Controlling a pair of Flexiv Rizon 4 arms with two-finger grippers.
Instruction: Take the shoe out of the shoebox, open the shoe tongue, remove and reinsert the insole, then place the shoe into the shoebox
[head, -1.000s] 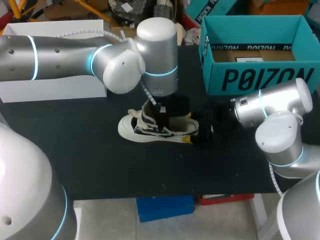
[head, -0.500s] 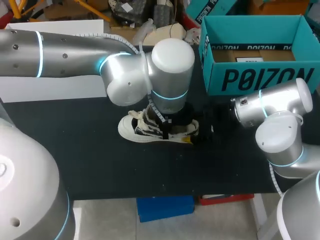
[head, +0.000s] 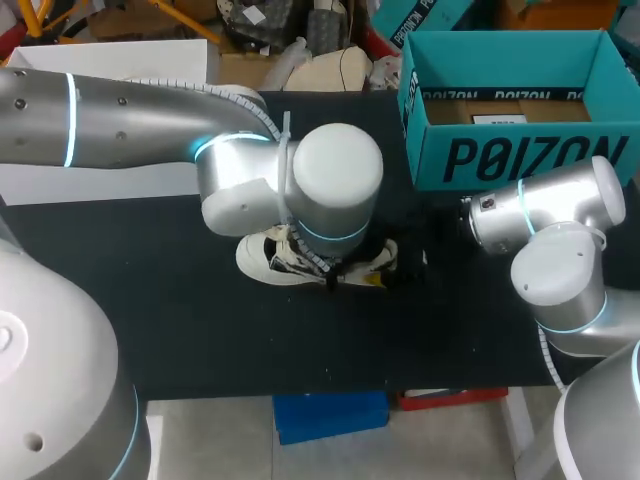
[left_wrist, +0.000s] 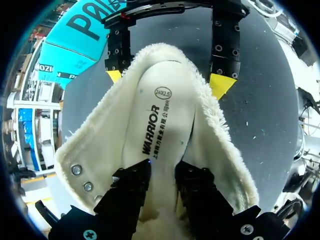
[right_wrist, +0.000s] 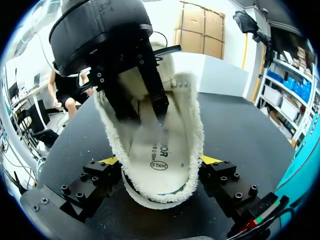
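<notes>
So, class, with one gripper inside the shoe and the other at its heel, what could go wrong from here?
1. The left gripper sits deep in the shoe on the insole. Pulling up might lift the whole shoe if the right gripper, clamped on the heel, slips.
2. The fluffy lining crowds the insole and could snag it coming out.

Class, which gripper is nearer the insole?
Left. The left gripper is inside the shoe, at the insole; the right gripper clamps the shoe's heel from outside.
</notes>
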